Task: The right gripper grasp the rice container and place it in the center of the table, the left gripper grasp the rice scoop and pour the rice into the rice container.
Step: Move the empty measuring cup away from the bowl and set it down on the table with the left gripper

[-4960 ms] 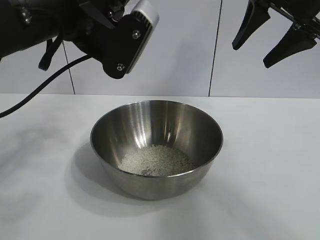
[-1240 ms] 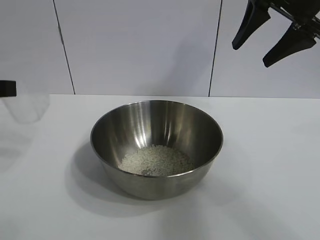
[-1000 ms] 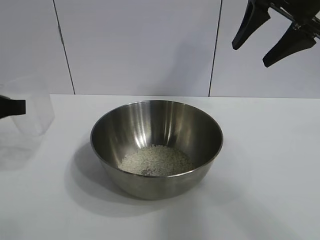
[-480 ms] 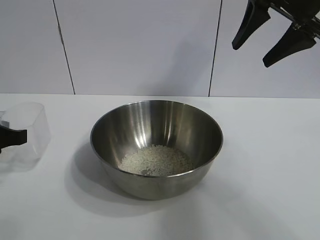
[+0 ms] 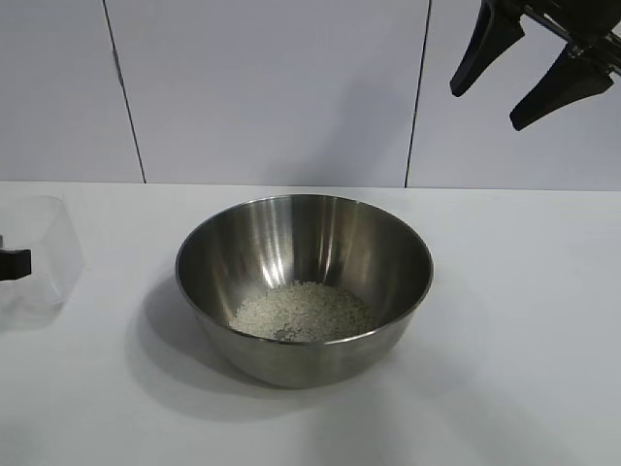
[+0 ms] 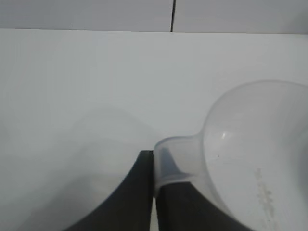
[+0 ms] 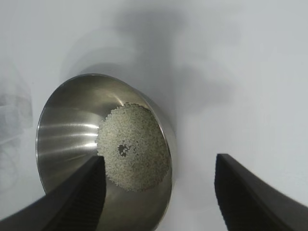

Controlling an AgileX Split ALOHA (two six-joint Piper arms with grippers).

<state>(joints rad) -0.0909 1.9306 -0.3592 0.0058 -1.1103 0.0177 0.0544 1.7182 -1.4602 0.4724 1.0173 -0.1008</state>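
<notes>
While left pincer (image 6: pixel 154 192) is clamping empty rice scoop (image 5: pixel 39 254) handle, I'm lowering it level onto counter (image 5: pixel 505 388); right pincer (image 5: pixel 529 68) hanging apart.

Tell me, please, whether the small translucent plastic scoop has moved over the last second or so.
Yes. The translucent plastic scoop has moved slightly left, over the white table.
</notes>
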